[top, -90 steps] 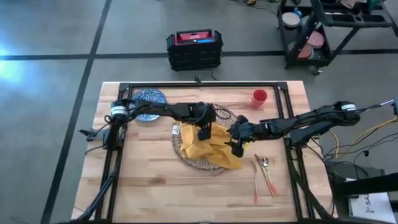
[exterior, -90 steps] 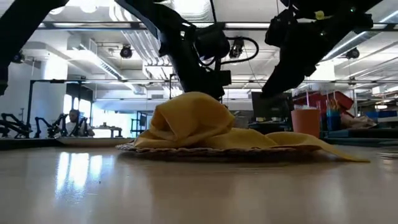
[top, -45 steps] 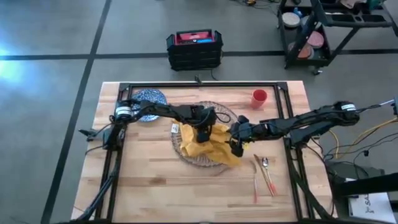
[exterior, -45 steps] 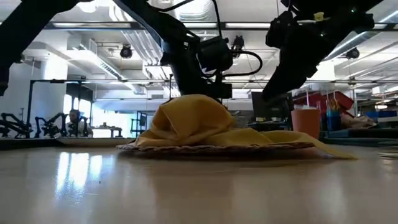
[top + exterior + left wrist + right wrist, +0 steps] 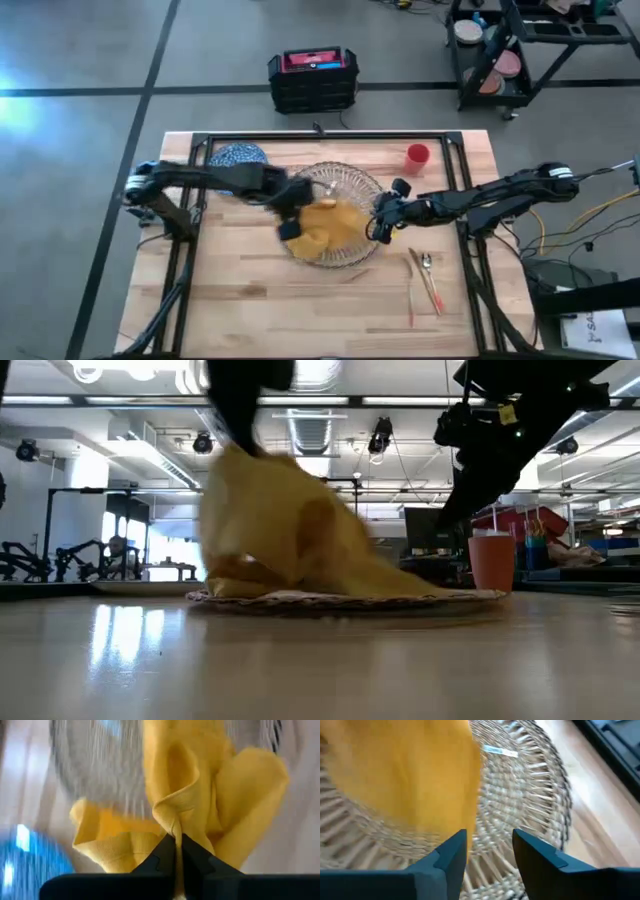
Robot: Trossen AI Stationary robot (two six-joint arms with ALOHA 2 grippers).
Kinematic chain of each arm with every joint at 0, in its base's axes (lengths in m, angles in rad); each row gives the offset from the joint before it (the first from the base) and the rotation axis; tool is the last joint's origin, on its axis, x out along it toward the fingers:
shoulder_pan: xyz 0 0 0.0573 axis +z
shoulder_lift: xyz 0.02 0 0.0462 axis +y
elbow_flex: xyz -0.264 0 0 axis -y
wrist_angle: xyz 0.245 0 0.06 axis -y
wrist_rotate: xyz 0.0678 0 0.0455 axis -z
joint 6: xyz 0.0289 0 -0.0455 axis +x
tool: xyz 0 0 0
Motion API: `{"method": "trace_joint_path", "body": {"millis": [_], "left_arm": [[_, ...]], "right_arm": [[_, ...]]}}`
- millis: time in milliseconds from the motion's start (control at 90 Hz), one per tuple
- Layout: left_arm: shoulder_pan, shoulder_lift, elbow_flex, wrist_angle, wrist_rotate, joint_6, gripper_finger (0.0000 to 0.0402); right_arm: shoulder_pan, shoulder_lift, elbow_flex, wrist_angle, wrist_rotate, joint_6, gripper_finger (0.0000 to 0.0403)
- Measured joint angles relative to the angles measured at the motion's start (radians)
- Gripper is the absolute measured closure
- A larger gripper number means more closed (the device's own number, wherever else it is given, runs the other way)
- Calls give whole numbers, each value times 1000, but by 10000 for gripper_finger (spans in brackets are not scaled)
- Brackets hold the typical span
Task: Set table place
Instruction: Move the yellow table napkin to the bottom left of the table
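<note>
The yellow napkin [image 5: 330, 226] lies bunched on the large woven mat in the middle of the table. My left gripper [image 5: 288, 228] is shut on the napkin at the mat's left rim, and in the low view the napkin [image 5: 285, 525] rises to a peak there. My right gripper [image 5: 376, 230] stands open over the mat's right rim, beside the napkin, with nothing between its fingers [image 5: 451, 854]. A blue-patterned plate [image 5: 238, 157] sits at the far left, a red-orange cup [image 5: 417, 157] at the far right, and orange-handled cutlery [image 5: 427, 280] at the near right. My left gripper pinches a raised fold [image 5: 172, 822] of the napkin between its two fingers, several layers together. The fold stands lifted above the mat. The rest of the cloth slopes down slack, and its lower part [image 5: 390, 582] rests on the mat.
A black frame [image 5: 330, 137] runs along the table's far edge and down both sides. Bare wood [image 5: 300, 310] lies along the near edge. Off the table stand a black and red case [image 5: 313, 78] on the floor and a black wheeled cart [image 5: 520, 50].
My left gripper has taken hold of the napkin and gone up and toward the table's left edge. The cloth has been drawn up into a peak on its left side, and its right tail has slid off the table onto the mat.
</note>
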Motion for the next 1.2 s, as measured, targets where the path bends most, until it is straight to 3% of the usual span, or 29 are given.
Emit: {"method": "trace_joint_path", "body": {"millis": [122, 289, 467, 589, 733, 989, 1200], "left_arm": [[-122, -107, 61, -189, 88, -293, 401], [-312, -206, 68, -156, 128, -547, 401], [-505, -197, 53, -158, 135, -784, 401], [-617, -158, 38, -170, 111, -848, 401], [-633, -123, -9, -180, 175, -884, 401], [-631, -120, -190, -149, 402, -999, 402], [-581, -134, -348, -17, 257, -933, 383]], "right_arm": [[0, 0, 1, 8, 0, -13, 300], [0, 0, 3, 15, -2, -13, 333], [0, 0, 3, 14, -3, -11, 362], [0, 0, 3, 12, -4, 10, 379], [3, 0, 1, 5, -6, 14, 391], [3, 0, 0, -1, -8, 27, 396], [2, 0, 0, -2, -7, 37, 396]]}}
